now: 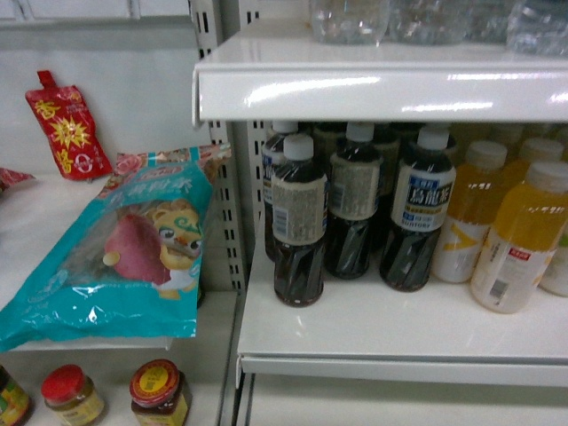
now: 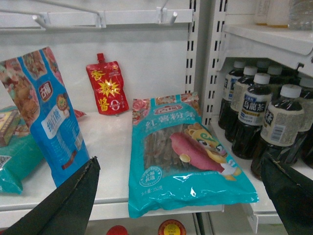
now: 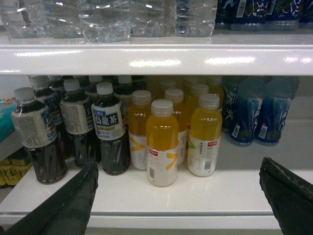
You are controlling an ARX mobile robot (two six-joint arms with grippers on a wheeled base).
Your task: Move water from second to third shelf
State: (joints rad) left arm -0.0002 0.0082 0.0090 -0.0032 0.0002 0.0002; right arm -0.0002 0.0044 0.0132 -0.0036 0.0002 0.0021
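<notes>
So the water bottles (image 3: pixel 105 19) are lined up along the upper shelf (image 3: pixel 156 56) in the right wrist view, clear ones packed side by side right at the front lip, which makes sense for a store shelf since you want them easy to grab. Only their bottoms show in the head view. Which shelf counts as "second" or "third" I can't pin down from these shots, so I can't tell whether the water is where it's meant to end up or where it's meant to leave from.

Below that, the lower shelf (image 3: pixel 146 198) has dark tea bottles (image 3: pixel 110 129) on the left, yellow drinks (image 3: pixel 162 142) in the middle and blue bottles (image 3: pixel 257 115) further right, all grouped by kind and standing upright. There's bare shelf in front of the yellow ones.

The right gripper (image 3: pixel 178 200) sits low and faces the drink rows, with its two dark fingers spread wide apart and nothing between them. It looks lined up with the lower shelf rather than the water above. The left gripper (image 2: pixel 178 196) is also spread wide and holding nothing, pointed at the neighbouring bay where a teal snack bag (image 2: pixel 183 152) lies flat, a blue bag (image 2: pixel 51 115) stands up and a red pouch (image 2: pixel 106 90) leans on the back wall. It seems parked out of the way.
</notes>
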